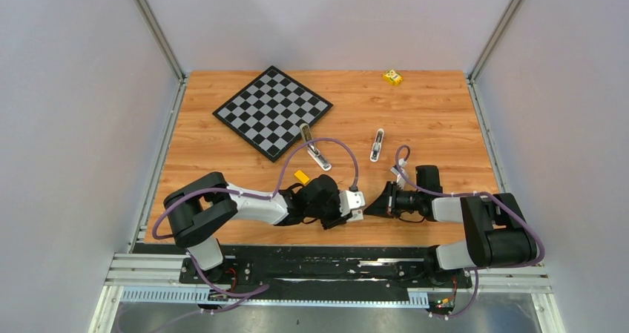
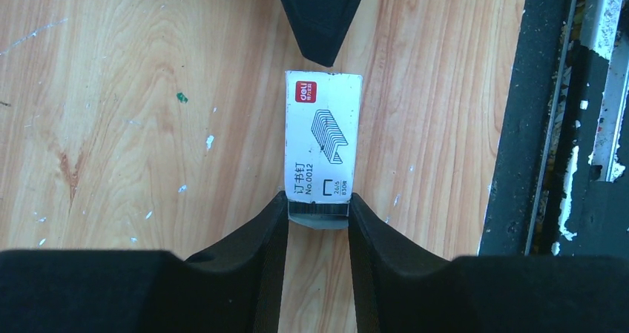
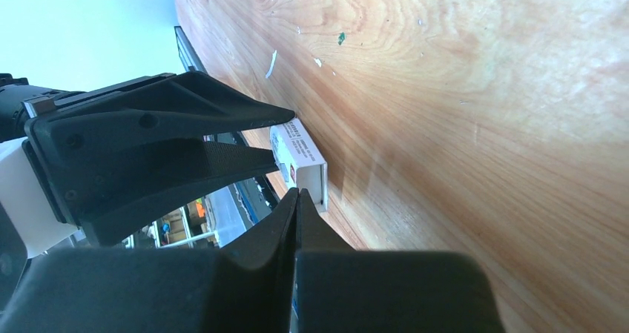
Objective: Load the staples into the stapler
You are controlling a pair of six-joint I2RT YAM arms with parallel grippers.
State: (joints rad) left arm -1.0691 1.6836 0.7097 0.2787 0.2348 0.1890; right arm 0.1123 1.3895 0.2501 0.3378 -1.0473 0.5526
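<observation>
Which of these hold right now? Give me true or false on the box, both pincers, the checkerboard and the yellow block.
1. The left pincer clamps the white labelled box by its sides. True.
2. The right pincer is wide open. False: it is shut, with its tip at the box's far end.
3. The yellow block sits at the back, far from both arms. True.
4. The checkerboard lies to the right of the yellow block. False: it lies to the left of it.
5. The box is on the checkerboard. False: it is at the bare wooden tabletop, between the two pincers.
</observation>
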